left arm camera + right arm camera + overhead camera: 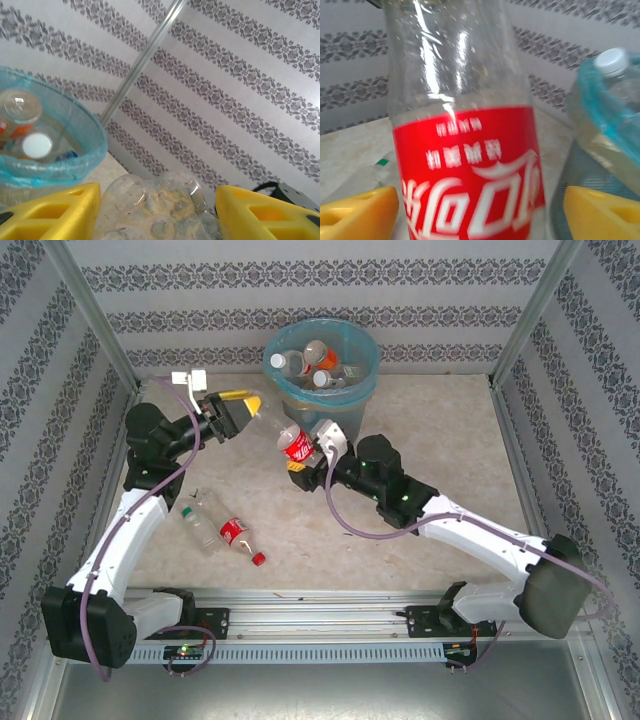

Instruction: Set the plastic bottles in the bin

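Note:
One clear plastic bottle (290, 440) with a red label hangs in the air between both grippers, just in front of the bin (352, 337). My left gripper (250, 405) is shut on its clear base (155, 205), which fills the gap between the yellow fingers (55, 215). My right gripper (303, 455) stands open around the red-labelled part (465, 165), with a gap showing beside the right finger (600, 215). The bin, lined with a light-blue bag (90, 140), holds several bottles. Two more bottles (205, 520) (235, 533) lie on the table by the left arm.
The bin's bagged wall (600, 115) stands close on the right of my right gripper. Patterned walls and metal posts (95, 325) close in the table on three sides. A white camera mount sits on my left gripper.

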Motion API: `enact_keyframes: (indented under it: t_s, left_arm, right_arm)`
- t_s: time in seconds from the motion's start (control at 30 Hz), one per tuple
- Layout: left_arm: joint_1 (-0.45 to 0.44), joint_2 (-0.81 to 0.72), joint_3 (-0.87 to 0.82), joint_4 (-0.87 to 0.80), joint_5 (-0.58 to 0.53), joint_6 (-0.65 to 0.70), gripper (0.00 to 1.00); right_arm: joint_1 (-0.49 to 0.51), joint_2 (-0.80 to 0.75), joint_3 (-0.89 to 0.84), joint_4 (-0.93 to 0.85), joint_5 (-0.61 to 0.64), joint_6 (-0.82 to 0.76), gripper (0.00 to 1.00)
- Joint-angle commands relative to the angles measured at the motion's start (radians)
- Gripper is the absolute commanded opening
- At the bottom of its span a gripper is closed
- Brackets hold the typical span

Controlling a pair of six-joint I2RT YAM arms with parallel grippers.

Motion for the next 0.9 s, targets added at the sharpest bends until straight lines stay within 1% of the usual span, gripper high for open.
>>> enact_keyframes:
  t_s: [0.0,0.1,0.17,0.27,0.33,0.43,0.53,0.63,0.73,0.87]
  left_arm:
    - [-0.007,0.0,0.098,-0.014,-0.107,0.062,0.38]
    - [-0.007,0.033,0.179,-0.019,-0.173,0.082,0.36]
    - [-0.006,0.067,0.233,-0.001,-0.226,0.088,0.33]
    - [-0.015,0.144,0.317,0.023,-0.331,0.089,0.26]
    - [-0.036,0.213,0.391,0.028,-0.371,0.121,0.24]
    - [-0.101,0.323,0.535,-0.057,-0.425,0.264,0.24]
    - [-0.179,0.43,0.682,-0.185,-0.516,0.458,0.23]
    - [-0.243,0.535,0.783,-0.243,-0.58,0.622,0.22]
    - [-0.286,0.638,0.877,-0.291,-0.611,0.72,0.21]
    - [-0.338,0.744,0.959,-0.335,-0.663,0.872,0.22]
  right_arm:
    - [0.001,-0.093,-0.009,-0.001,0.134,-0.012,0.94]
    - [0.0,-0.185,-0.042,-0.007,0.186,-0.059,0.97]
    - [0.001,-0.25,-0.081,0.003,0.239,-0.087,0.98]
    - [-0.002,-0.348,-0.153,0.033,0.333,-0.104,0.98]
    - [-0.003,-0.411,-0.197,0.045,0.381,-0.101,0.98]
    - [-0.008,-0.495,-0.261,0.055,0.43,-0.088,0.98]
    - [-0.012,-0.573,-0.3,0.026,0.468,-0.066,0.98]
    - [-0.015,-0.64,-0.329,-0.004,0.484,-0.052,0.98]
    - [-0.017,-0.696,-0.352,-0.016,0.497,-0.045,0.97]
    - [-0.021,-0.73,-0.364,-0.033,0.512,-0.026,0.96]
